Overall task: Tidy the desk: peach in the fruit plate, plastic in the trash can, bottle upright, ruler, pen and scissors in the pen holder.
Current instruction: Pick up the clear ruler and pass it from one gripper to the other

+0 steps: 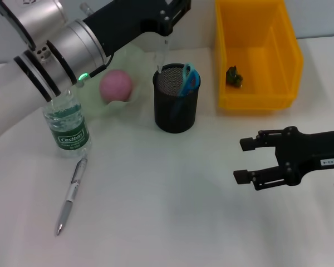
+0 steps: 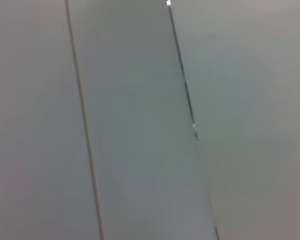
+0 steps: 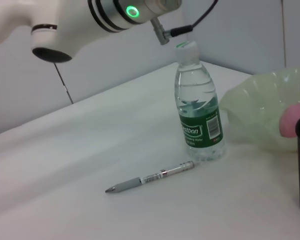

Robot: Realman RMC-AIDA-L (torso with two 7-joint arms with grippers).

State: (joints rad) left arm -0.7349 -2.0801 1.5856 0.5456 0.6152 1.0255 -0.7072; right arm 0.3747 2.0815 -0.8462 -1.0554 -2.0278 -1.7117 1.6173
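Overhead, left tool (image 1: 166, 25) with ruler (image 1: 162, 55) above pen holder (image 1: 176, 105)

A plain white desk (image 1: 156, 194) was seen, with a water bottle (image 1: 67, 125) stood upright near its left side and a pen (image 1: 71, 196) laid flat just in front of it. A pale green fruit plate (image 1: 108, 92), a black mesh pen holder (image 1: 176, 105) and a yellow bin (image 1: 256, 53) were set further back.
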